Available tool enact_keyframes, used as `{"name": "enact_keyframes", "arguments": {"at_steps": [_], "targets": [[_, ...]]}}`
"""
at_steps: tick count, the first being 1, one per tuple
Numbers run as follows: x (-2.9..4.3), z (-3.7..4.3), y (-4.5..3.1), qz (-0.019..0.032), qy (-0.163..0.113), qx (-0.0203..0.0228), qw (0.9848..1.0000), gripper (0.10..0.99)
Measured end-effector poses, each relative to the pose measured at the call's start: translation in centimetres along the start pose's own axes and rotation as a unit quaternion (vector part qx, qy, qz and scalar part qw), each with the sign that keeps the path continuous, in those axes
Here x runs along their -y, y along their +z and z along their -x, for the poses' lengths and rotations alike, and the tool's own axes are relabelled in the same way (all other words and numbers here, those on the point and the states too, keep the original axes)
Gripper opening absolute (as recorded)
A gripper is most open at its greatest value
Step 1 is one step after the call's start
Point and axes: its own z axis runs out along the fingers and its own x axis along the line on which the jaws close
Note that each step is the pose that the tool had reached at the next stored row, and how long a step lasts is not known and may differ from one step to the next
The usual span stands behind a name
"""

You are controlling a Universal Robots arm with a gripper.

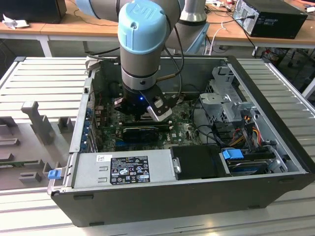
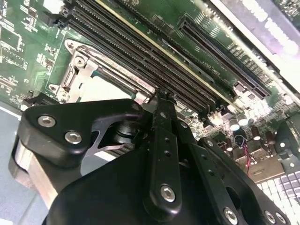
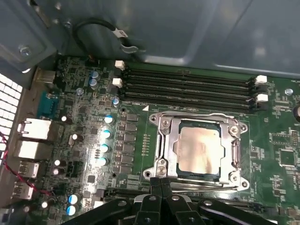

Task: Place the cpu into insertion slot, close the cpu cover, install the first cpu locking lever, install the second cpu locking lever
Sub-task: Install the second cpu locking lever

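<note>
inside the insertion slot on the green motherboard the cpu lies flat, pale metal face up, framed by the cpu cover lying down around it. my fingertips are pressed together with nothing between them, just beside the socket's rim and apart from the chip. black memory slots run along the socket's far side. my gripper hangs within the open computer case.

No print is legible on the label
</note>
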Motion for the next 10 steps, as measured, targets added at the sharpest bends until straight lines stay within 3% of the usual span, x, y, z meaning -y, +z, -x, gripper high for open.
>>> {"name": "enact_keyframes", "arguments": {"at_steps": [1, 3, 7, 10], "targets": [[0.09, -0.03, 0.2, 0.0051, 0.0, 0.0006, 1.0, 0.106], [0.14, -0.1, 0.26, 0.0088, 0.0, 0.0011, 1.0, 0.106], [0.47, -0.3, 0.26, 0.0229, 0.0, 0.0024, 0.9997, 0.106], [1.02, -0.39, 0.15, 0.0363, 0.0, 0.0038, 0.9993, 0.106]]}}
